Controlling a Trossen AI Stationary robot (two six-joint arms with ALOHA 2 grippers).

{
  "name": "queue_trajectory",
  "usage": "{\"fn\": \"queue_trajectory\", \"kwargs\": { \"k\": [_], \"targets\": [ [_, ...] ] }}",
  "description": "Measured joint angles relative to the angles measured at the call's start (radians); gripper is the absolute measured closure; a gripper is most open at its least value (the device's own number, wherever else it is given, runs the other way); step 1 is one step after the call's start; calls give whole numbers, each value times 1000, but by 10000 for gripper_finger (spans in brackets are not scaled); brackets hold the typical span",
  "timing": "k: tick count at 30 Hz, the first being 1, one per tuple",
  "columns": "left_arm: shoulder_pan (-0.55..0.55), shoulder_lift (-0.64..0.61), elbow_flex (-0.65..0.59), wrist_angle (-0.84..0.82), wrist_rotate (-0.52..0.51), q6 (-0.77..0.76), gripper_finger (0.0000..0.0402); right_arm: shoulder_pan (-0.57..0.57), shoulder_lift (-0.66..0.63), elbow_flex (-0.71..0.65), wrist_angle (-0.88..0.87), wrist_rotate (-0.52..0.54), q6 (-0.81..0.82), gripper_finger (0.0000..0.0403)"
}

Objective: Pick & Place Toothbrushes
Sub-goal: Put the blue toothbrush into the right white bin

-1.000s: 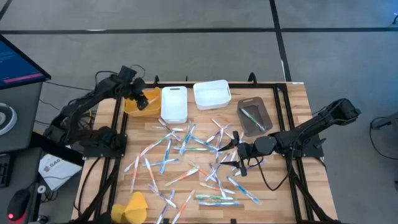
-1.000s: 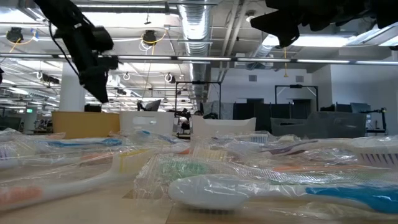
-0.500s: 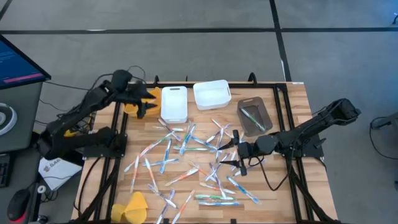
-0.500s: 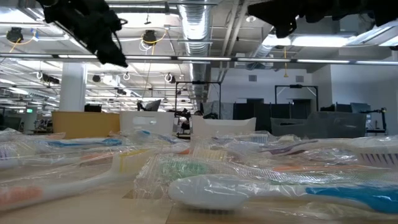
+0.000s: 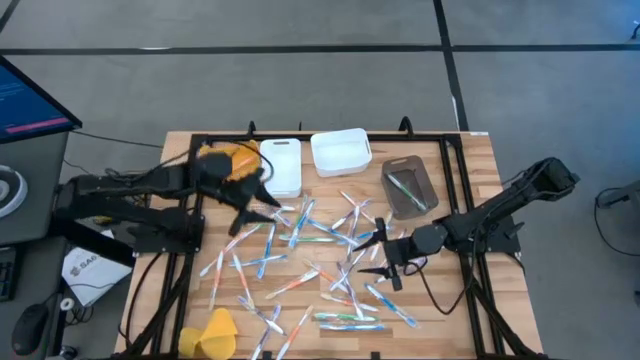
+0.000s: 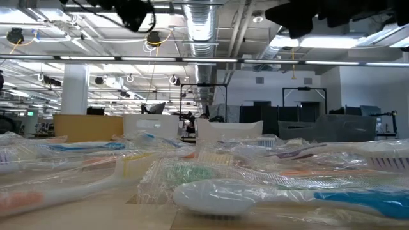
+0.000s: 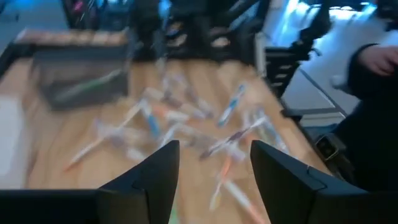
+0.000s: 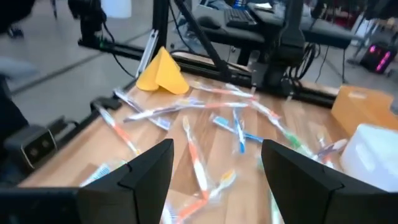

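Observation:
Many wrapped toothbrushes (image 5: 310, 250) lie scattered flat on the wooden table, also seen in the left wrist view (image 7: 186, 118) and the right wrist view (image 8: 217, 118). One green toothbrush (image 5: 404, 187) lies in the brown bin (image 5: 422, 196). My left gripper (image 5: 247, 208) hovers open above the left part of the pile, with nothing between its fingers (image 7: 163, 169). My right gripper (image 5: 381, 256) hangs open over the right part of the pile, also holding nothing (image 8: 217, 174).
An orange bin (image 5: 236, 160), a white bin (image 5: 281, 166) and a second white bin (image 5: 340, 152) stand along the far edge. A yellow lump (image 5: 211, 331) sits at the near left corner. A black frame (image 5: 190, 250) borders the table.
My left gripper has swung away from the orange bin at the far left, toward the table's near edge and right, out over the left part of the toothbrush pile. It has risen and turned while doing so. The toothbrushes have not moved.

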Motion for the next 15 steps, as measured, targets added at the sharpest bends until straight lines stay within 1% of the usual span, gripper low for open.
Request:
{"fn": "queue_trajectory", "kwargs": {
  "k": [4,6,9,11,15],
  "targets": [
    [-192,63,-1,128,-170,-4,210,-11,0,0,5,0,-113,163],
    [-261,107,-1,189,-263,-2,210,-19,0,0,2,0,-135,163],
    [-337,171,-1,235,-385,-2,212,-30,0,0,-1,0,-136,163],
    [-367,221,-1,263,-436,-4,215,-38,0,0,-6,0,-136,163],
    [-402,328,-1,289,-447,-48,216,-50,0,0,-41,0,-129,163]
  ]
}}
